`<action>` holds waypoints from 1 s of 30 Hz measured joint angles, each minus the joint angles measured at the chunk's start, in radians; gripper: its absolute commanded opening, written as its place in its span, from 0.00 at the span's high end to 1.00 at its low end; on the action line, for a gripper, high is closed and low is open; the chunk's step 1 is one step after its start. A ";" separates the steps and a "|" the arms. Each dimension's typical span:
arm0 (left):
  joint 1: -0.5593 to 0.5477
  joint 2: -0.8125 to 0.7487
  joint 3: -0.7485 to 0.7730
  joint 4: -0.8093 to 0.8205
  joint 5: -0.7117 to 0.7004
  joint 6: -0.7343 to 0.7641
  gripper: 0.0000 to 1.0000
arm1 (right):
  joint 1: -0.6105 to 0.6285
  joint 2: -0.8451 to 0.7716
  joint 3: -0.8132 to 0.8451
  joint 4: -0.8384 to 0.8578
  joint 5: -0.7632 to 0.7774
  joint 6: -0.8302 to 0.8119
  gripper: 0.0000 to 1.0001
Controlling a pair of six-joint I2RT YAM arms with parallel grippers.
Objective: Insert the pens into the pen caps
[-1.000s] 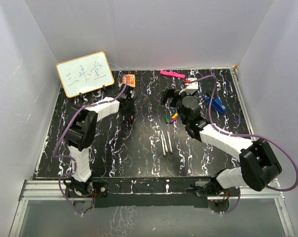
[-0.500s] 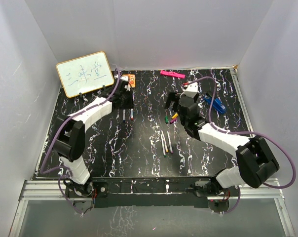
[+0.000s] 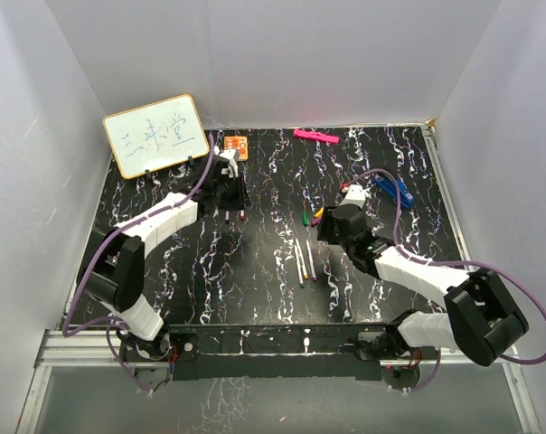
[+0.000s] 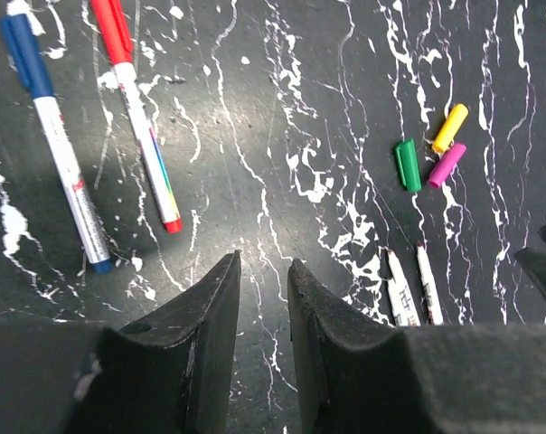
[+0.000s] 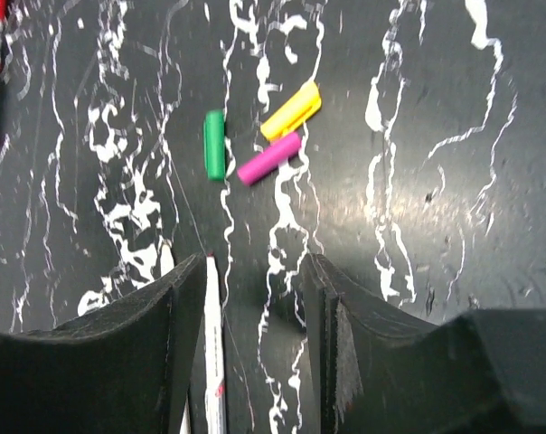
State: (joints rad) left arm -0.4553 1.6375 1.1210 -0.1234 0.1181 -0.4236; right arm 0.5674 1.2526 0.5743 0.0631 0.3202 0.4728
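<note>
Green [image 5: 214,145], yellow [image 5: 291,109] and purple [image 5: 269,158] pen caps lie close together on the black marbled table [image 3: 192,262]. Three uncapped white pens [image 3: 304,260] lie side by side just in front of them. My right gripper [image 5: 255,262] is low over these pens, open. One pen [image 5: 214,353] lies on the table below the left finger, and another pen's tip [image 5: 167,258] shows outside that finger. My left gripper [image 4: 262,262] stands open a narrow way with nothing in it. A blue-capped pen [image 4: 56,145] and a red-capped pen [image 4: 137,117] lie beside it.
A small whiteboard [image 3: 155,136] leans at the back left, with an orange object [image 3: 235,146] next to it. A flat pink bar [image 3: 315,136] lies at the back wall. A larger blue object [image 3: 395,190] lies behind my right arm.
My right gripper has come down and toward the near side, closer to the uncapped pens, and its jaws have narrowed. My left gripper has risen.
</note>
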 measured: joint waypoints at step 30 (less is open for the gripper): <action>-0.156 0.000 -0.095 0.142 0.113 -0.010 0.74 | 0.071 0.186 0.053 -0.064 -0.137 0.018 0.65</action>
State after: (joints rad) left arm -0.6109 1.6371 1.0260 0.0189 0.2314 -0.4335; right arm 0.6384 1.4387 0.6277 -0.0013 0.1837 0.4908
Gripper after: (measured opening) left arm 0.258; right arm 0.357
